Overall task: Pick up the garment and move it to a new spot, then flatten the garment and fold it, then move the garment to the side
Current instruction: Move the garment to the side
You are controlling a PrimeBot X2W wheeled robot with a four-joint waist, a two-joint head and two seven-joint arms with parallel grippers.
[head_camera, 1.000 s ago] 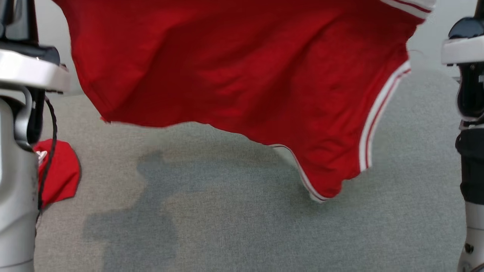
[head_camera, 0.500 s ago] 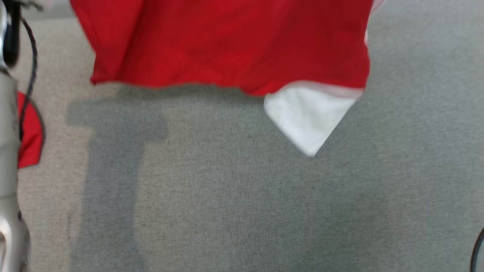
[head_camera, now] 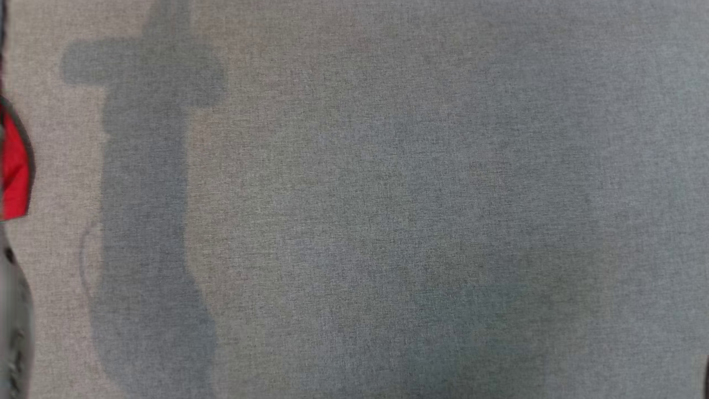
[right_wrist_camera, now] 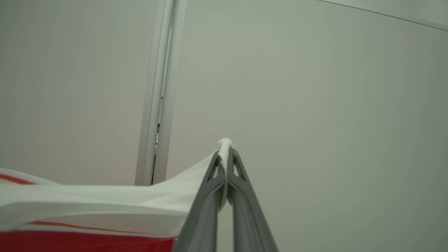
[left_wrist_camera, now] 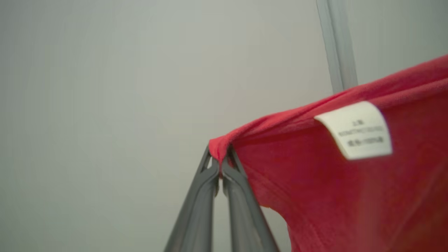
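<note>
The garment (left_wrist_camera: 332,182) is red cloth with a white care label (left_wrist_camera: 357,129) and hangs in the air in the left wrist view. My left gripper (left_wrist_camera: 219,157) is shut on a pinched red corner of it. In the right wrist view my right gripper (right_wrist_camera: 225,154) is shut on the garment's white edge (right_wrist_camera: 105,206), which carries thin red stripes above a red panel. Both grippers point toward a pale wall, with the cloth stretched between them. A small red piece of cloth (head_camera: 14,166) shows at the left edge of the head view; I cannot tell what it belongs to.
A grey fabric surface (head_camera: 388,210) spreads under the head camera, with the arm's dark shadow (head_camera: 149,221) down its left side. A pale forearm (head_camera: 11,332) shows at the lower left edge. A vertical wall strip (right_wrist_camera: 161,91) stands behind the grippers.
The head view has tilted down, so the hanging red garment has left its top edge. The red piece of cloth at the left has slid toward the frame's edge.
</note>
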